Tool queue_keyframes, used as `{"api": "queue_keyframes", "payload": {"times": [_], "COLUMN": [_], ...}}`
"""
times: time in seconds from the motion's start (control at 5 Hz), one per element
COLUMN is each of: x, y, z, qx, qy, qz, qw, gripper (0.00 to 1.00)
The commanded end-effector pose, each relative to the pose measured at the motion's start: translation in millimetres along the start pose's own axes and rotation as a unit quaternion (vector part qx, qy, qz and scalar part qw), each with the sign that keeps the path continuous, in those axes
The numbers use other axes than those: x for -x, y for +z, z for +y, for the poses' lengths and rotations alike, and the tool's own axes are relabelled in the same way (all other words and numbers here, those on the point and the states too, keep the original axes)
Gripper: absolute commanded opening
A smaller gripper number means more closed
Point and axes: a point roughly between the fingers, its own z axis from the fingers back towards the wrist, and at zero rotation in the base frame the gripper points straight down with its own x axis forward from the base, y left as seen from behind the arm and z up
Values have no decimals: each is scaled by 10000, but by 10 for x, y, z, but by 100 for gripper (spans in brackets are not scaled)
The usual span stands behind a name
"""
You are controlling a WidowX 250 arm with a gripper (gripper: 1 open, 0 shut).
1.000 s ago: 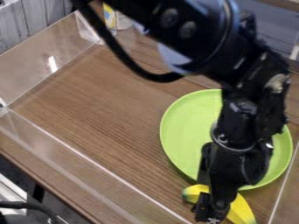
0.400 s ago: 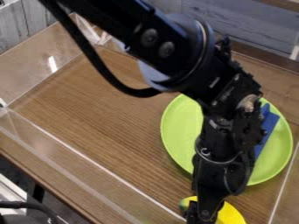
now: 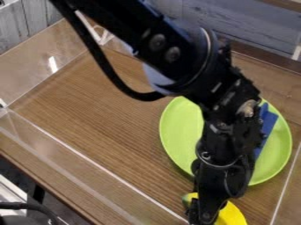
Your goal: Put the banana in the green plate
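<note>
Curved smooth yellow banana point(image 3: 231, 214) under black jointed claw point(image 3: 202, 214), grip state unclear w/ fingertips hidden

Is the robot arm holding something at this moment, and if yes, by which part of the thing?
I cannot tell for sure: the dark jaws are down at the banana, but they hide where any grip would be.

Brown wood-grain table point(image 3: 100, 110), smooth matt green plate point(image 3: 180, 132), clear glossy side panels point(image 3: 49, 63).

Black robot arm point(image 3: 194, 66), rounded dark joint housings, grey round screws, thick black looping cable point(image 3: 91, 53)
</note>
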Motion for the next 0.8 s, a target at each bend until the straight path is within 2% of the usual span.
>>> {"api": "queue_keyframes", "payload": {"times": [0.0,0.6], "x": [-12,-36], "y": [43,73], "z": [29,60], "qx": [-71,-129], "qy": [-1,-44], "qz": [-90,-163], "qw": [9999,9998], "gripper": [0,0]}}
